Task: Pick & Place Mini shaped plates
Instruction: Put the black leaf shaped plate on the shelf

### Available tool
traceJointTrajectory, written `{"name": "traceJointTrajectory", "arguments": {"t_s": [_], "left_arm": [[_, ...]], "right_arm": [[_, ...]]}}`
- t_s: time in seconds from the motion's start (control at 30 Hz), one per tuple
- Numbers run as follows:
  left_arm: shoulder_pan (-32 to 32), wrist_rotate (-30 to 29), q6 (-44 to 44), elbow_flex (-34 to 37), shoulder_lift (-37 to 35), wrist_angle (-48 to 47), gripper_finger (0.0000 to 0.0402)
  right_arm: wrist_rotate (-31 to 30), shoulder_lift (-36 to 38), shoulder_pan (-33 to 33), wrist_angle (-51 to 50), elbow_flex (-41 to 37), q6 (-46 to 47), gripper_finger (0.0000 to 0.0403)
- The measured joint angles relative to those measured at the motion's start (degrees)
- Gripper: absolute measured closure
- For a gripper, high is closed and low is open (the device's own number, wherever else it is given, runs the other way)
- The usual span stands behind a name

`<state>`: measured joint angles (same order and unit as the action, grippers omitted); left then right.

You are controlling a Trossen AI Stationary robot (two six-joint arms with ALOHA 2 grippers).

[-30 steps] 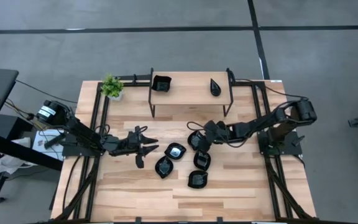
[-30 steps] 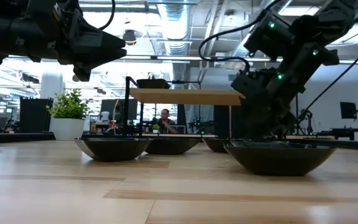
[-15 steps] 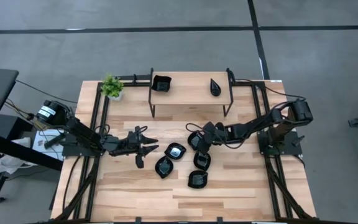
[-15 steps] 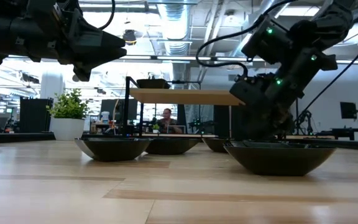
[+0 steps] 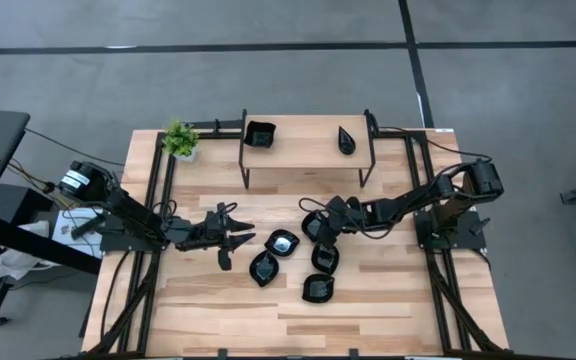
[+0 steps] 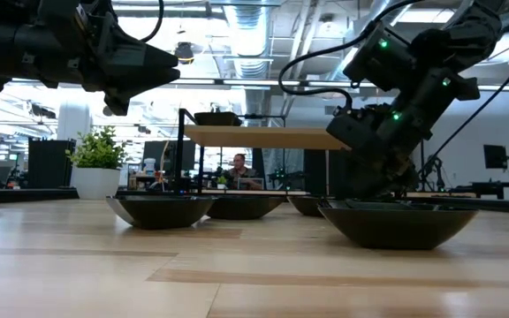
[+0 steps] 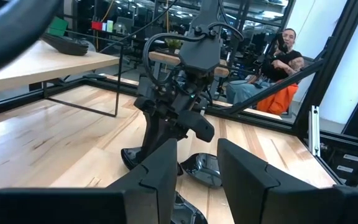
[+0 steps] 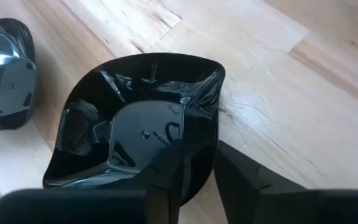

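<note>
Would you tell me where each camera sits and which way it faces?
High: overhead, straight down on the table; both arms.
Low: tabletop level, across plates into the room; both arms above.
Left wrist: faces the right gripper; own fingers below.
Right wrist: onto one plate; own fingers straddle its rim.
High and low share the shelf.

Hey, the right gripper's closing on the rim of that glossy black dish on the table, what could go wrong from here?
1. The right gripper straddles only the rim of the glossy black dish; such a thin bite on a shiny wall might slip or tip the dish on lifting.
2. Other black dishes sit close beside it, so a swing of the arm could knock them.
3. The left gripper hovers near the cluster; both arms moving together might collide.
</note>
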<state>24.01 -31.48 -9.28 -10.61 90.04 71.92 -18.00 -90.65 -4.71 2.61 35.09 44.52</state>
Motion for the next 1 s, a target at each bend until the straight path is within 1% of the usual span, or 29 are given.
{"name": "traceJointTrajectory", "arguments": {"t_s": [0.53,0.8,1.0], "left_arm": [[0.0,0.0,0.0,0.0,0.0,0.04,0.0285],[0.0,0.0,0.0,0.0,0.0,0.09,0.0285],[0.0,0.0,0.0,0.0,0.0,0.07,0.0285]], "right_arm": [[-0.07,0.0,-0.02,-0.03,0.62,-0.13,0.0371],[-0.11,0.0,0.02,-1.91,6.03,-4.77,0.0396],[-1.77,0.0,0.14,-8.79,11.87,-8.78,0.0399]]}}
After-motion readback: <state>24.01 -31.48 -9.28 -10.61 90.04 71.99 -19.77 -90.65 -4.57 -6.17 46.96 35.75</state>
